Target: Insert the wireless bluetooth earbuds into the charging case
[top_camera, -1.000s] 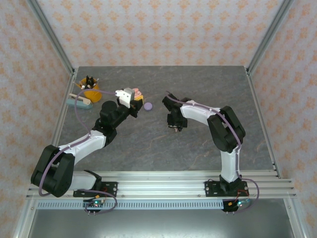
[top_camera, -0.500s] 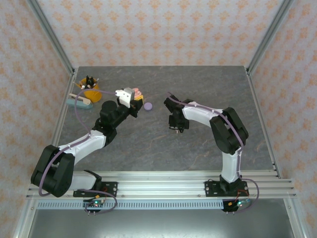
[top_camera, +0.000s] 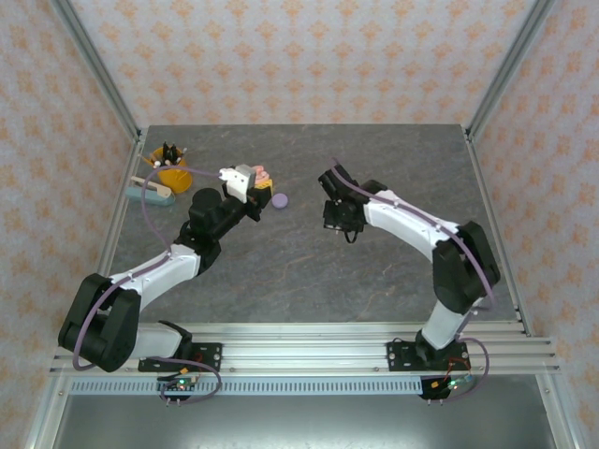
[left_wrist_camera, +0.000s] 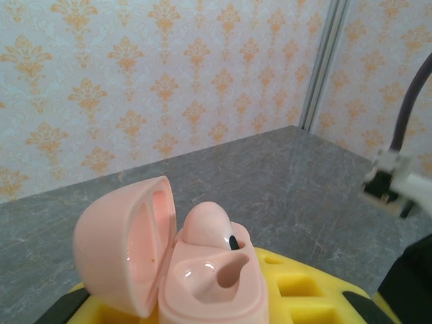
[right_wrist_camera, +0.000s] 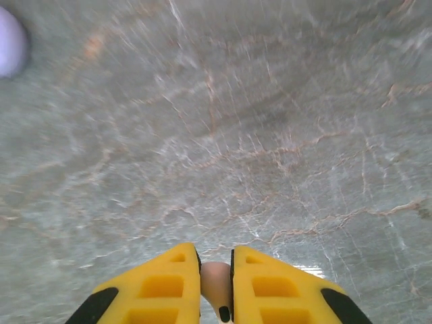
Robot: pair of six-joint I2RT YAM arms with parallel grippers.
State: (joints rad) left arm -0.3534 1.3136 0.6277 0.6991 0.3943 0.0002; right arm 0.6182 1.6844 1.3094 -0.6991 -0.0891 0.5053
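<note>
Plastic, smooth and salmon-pink, forms the charging case (left_wrist_camera: 202,287), a rounded pebble shape gripped in the left hand (top_camera: 251,184) between yellow, grid-moulded fingers (left_wrist_camera: 304,290). Its domed lid (left_wrist_camera: 121,246) stands hinged open to the left, glossy inside. One bulbous pink earbud (left_wrist_camera: 209,226) with a small black dot sits in the case, next to a hollow socket (left_wrist_camera: 202,273) with a shiny rim. The right hand (top_camera: 343,223) hovers above the grey, veined, stone-look counter (top_camera: 309,271), well apart from the case. Its yellow pads (right_wrist_camera: 169,287) are closed narrow on a second earbud (right_wrist_camera: 214,278), a tiny matte pink nub. A flat, round lilac disc (top_camera: 279,199) lies on the counter just beside the left hand.
</note>
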